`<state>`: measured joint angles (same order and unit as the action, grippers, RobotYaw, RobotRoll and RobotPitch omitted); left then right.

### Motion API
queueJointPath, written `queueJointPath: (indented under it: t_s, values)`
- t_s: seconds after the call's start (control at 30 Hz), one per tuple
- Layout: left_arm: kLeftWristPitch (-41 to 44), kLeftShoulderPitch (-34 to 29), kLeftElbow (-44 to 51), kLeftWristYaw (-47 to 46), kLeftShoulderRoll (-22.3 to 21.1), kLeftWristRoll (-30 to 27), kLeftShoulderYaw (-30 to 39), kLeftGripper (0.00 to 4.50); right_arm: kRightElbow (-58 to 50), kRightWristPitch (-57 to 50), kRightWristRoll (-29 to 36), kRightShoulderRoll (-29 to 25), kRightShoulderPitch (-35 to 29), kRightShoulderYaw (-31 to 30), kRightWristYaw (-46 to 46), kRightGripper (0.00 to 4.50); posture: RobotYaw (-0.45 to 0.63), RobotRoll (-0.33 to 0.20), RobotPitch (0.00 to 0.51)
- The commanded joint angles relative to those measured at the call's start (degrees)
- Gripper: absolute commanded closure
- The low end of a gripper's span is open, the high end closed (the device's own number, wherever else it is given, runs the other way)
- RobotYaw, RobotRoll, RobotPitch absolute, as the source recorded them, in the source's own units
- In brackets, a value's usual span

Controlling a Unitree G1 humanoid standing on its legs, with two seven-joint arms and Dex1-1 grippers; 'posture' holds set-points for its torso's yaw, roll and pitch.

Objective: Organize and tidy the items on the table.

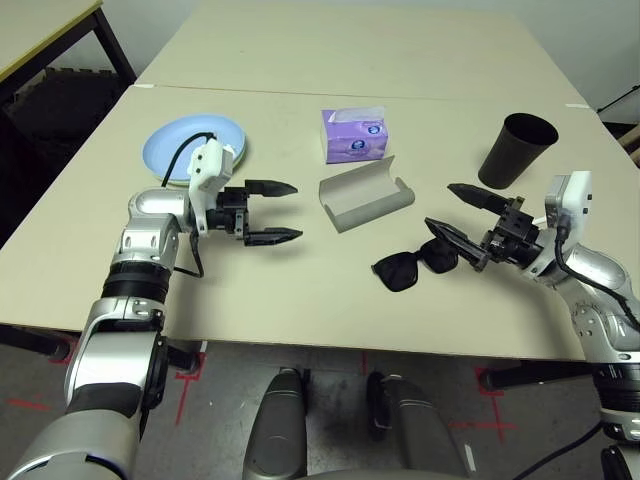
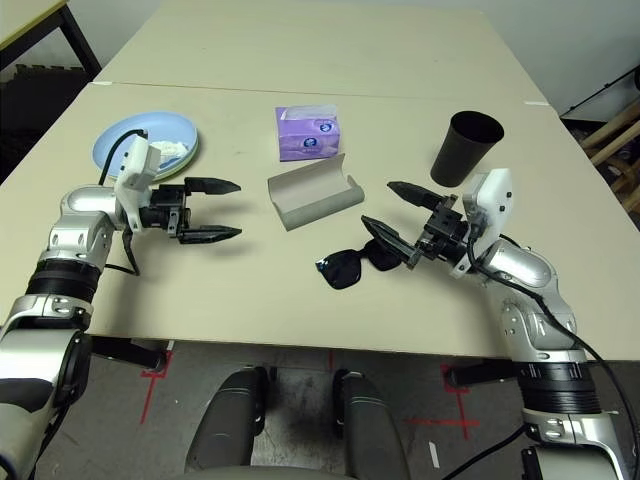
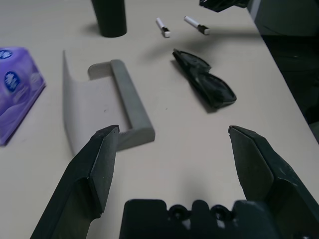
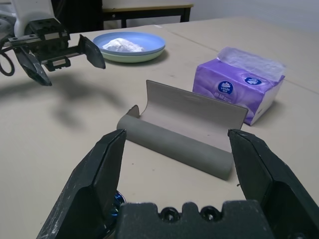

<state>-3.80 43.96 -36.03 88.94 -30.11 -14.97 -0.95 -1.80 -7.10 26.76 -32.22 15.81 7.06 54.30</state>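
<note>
Sunglasses [image 1: 415, 264] lie beside open glasses case [image 1: 365, 195].

The left arm hides part of the light blue plate [image 1: 170, 145].

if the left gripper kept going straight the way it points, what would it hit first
Probably the open grey glasses case: the left gripper, open, points across the table at its near end. Depth is unclear; it might pass just in front.

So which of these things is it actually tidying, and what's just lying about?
Being tidied:
- stacked plates with tissue wad
- sunglasses
- open glasses case
- tissue box
- black cup

Just lying about:
- two small white stubs
- yellowish side table
</note>
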Motion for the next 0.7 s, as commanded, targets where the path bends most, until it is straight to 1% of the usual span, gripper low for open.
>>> queueJointPath:
  t_s: [0.03,0.13,0.23,0.3,0.4,0.53,0.7]
  values:
    - [-0.51,-0.48,2.04,-0.28,0.67,-0.66,-0.65,0.03,-4.02,-4.52,0.06,-2.36,1.8,-1.92,0.7,0.0,0.11,0.0,0.216]
    - [0.4,-1.27,4.24,-1.41,1.3,-1.33,-0.52,0.03,-7.71,-8.99,0.36,-5.73,2.72,-2.44,1.21,0.0,0.12,0.0,0.223]
    - [1.16,-2.87,6.94,-2.54,1.56,-1.89,-0.72,0.03,-10.64,-12.43,-0.81,-9.89,3.71,-3.39,2.0,0.0,0.11,0.0,0.23]
    - [1.32,-4.08,8.42,-3.09,1.52,-2.18,-0.75,0.03,-12.82,-15.14,-3.17,-14.15,5.47,-5.86,3.41,0.0,0.11,0.0,0.233]
    - [1.56,-4.99,9.67,-3.74,1.56,-2.54,-0.7,0.03,-14.94,-17.72,-6.63,-18.62,8.3,-9.97,5.06,0.0,0.12,0.0,0.24]
    - [1.57,-5.63,10.72,-4.42,1.85,-2.48,-0.93,0.03,-17.03,-18.83,-9.37,-21.66,11.97,-14.27,8.13,0.0,0.13,0.0,0.25]
    - [1.8,-7.13,12.92,-5.56,2.63,-2.65,-1.32,0.03,-18.32,-18.32,-15.09,-25.07,17.01,-19.82,12.64,0.0,0.13,0.0,0.264]
